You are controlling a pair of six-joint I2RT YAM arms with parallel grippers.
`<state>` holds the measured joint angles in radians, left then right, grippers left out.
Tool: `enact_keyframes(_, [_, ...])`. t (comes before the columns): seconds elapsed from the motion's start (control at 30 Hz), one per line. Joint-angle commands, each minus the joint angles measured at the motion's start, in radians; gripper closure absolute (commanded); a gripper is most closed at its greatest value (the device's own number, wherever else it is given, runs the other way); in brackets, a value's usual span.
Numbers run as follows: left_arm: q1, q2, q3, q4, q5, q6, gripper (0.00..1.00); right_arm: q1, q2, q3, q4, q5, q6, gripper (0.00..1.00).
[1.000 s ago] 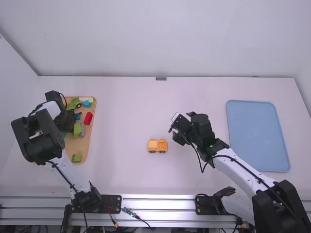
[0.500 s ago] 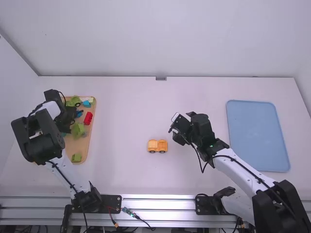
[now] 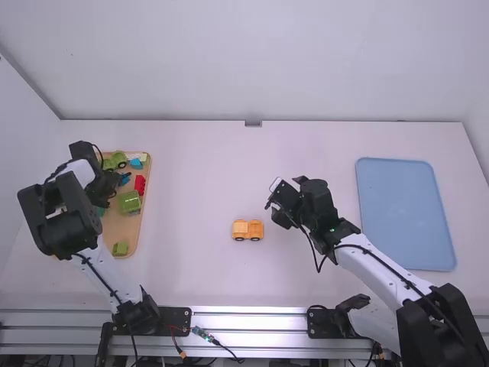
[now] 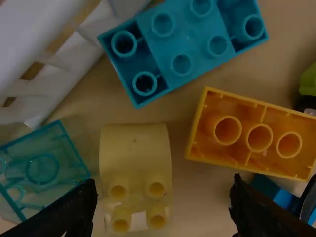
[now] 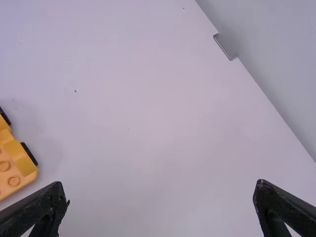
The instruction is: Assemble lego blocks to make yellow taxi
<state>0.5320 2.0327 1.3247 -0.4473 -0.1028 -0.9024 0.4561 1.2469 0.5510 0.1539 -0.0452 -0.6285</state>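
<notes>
The green block (image 3: 130, 202) on the wooden tray (image 3: 130, 229) has turned and shifted toward the red block (image 3: 140, 184) since the earlier frames; the red one has moved slightly too. The left hand (image 3: 111, 187) is over the tray, released, its fingers spread with a curved yellow brick (image 4: 136, 153) in view between them, ungripped. The right hand (image 3: 278, 209) is above the counter (image 3: 191, 191), also released and empty. The orange-yellow wheeled base (image 3: 247, 229) stands on the counter near the right hand, apart from it.
</notes>
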Motion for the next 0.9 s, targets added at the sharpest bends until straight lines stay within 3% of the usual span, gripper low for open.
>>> enact_keyframes(0.0, [0.004,0.006,-0.011,-0.009,-0.022,0.020,0.32,0.003,-0.018,-0.001,-0.003,-0.002,0.004,0.01])
enact_keyframes(0.3, [0.008,0.010,-0.071,0.069,-0.022,0.017,0.26,0.003,-0.018,-0.001,-0.005,-0.002,0.003,0.01])
enact_keyframes(0.4, [0.004,0.010,-0.072,0.073,-0.021,0.017,0.34,0.003,-0.018,-0.001,-0.005,-0.002,0.004,0.01])
enact_keyframes(0.6, [0.004,0.010,-0.072,0.062,-0.023,0.018,0.60,0.003,-0.018,-0.001,-0.005,-0.002,0.004,0.01])
enact_keyframes(0.77, [0.004,0.010,-0.073,0.040,-0.021,0.018,0.58,0.003,-0.018,-0.001,-0.005,-0.002,0.004,0.01])
enact_keyframes(0.87, [0.006,0.010,-0.072,0.042,-0.021,0.017,0.64,0.003,-0.018,-0.001,-0.005,-0.001,0.003,0.01])
